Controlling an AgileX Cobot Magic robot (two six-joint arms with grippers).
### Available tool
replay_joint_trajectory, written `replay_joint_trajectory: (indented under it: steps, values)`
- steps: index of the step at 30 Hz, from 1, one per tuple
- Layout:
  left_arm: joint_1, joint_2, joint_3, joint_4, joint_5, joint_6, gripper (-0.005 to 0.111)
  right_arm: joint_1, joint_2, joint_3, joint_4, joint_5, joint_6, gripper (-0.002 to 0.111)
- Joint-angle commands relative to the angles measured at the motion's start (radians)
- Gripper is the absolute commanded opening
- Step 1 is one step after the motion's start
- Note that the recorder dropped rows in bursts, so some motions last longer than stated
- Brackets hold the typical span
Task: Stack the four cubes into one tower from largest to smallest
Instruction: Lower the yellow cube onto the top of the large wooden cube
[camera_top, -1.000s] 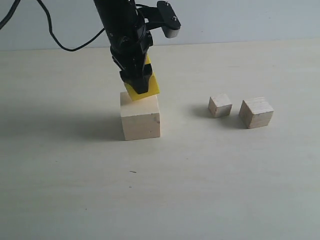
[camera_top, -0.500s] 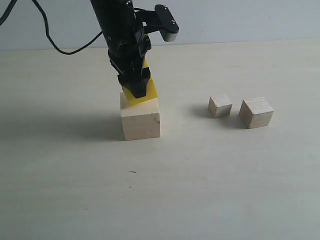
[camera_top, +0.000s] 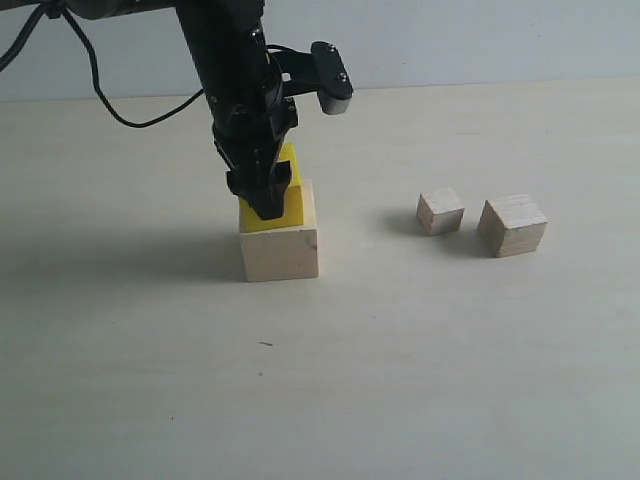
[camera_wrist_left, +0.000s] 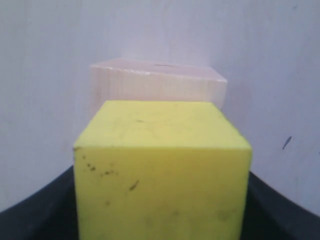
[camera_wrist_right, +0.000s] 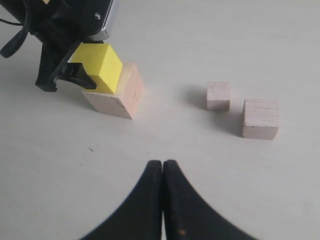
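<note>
My left gripper (camera_top: 266, 198) is shut on the bright yellow cube (camera_top: 291, 205), which sits level on top of the large pale wood cube (camera_top: 280, 250), set toward its left side. In the left wrist view the yellow cube (camera_wrist_left: 162, 170) fills the space between the black fingers (camera_wrist_left: 42, 212), with the large cube (camera_wrist_left: 157, 82) behind it. To the right, the small wood cube (camera_top: 440, 211) and the medium wood cube (camera_top: 513, 225) rest apart on the table. My right gripper (camera_wrist_right: 163, 166) is shut on nothing, hovering over bare table; it is out of the exterior view.
A pale table (camera_top: 400, 380) carries everything. A black cable (camera_top: 120, 90) trails behind the left arm. The right wrist view shows the small cube (camera_wrist_right: 218, 95) and medium cube (camera_wrist_right: 260, 118) side by side, well away from the stack (camera_wrist_right: 120, 97).
The left gripper has come down and shifted slightly left. The yellow cube went from tilted above the large cube to level on its top.
</note>
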Motion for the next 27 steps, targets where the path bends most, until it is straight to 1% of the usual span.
replay_joint_trajectory:
  steps: [1,8,10,11,14,18,20,22,23,27]
  values:
    - [-0.003,-0.01,0.006,-0.005,0.003,0.031,0.0,0.0,-0.009,0.003,-0.004,-0.018,-0.001,0.0]
    - [-0.003,-0.01,0.006,-0.005,0.003,0.041,0.0,0.0,-0.009,0.003,-0.004,-0.017,-0.008,0.0]
    - [-0.003,-0.01,0.006,-0.005,0.003,0.041,0.003,0.0,-0.009,0.003,-0.004,-0.017,-0.008,0.0]
    - [-0.003,-0.01,0.004,-0.005,0.003,0.038,0.006,0.0,-0.009,0.003,-0.004,-0.016,-0.008,0.0]
    - [-0.003,-0.012,0.004,-0.003,0.003,0.032,0.024,0.0,-0.009,0.003,-0.004,-0.016,-0.008,0.0]
    - [-0.003,-0.012,0.004,0.015,0.003,-0.022,0.057,0.0,-0.009,0.003,-0.004,-0.013,-0.008,0.0]
    - [-0.003,-0.012,0.004,0.029,0.003,-0.052,0.07,0.0,-0.009,0.003,-0.004,-0.013,-0.008,0.0]
    - [-0.003,-0.015,0.004,0.05,0.003,-0.082,0.076,0.0,-0.009,0.003,-0.004,-0.013,-0.008,0.0]
    - [-0.003,-0.015,0.004,0.05,0.003,-0.092,0.077,0.0,-0.009,0.003,-0.004,-0.013,-0.008,0.0]
    - [-0.003,-0.026,0.004,0.05,0.003,-0.092,0.077,0.0,-0.009,0.003,-0.004,-0.01,-0.01,0.0]
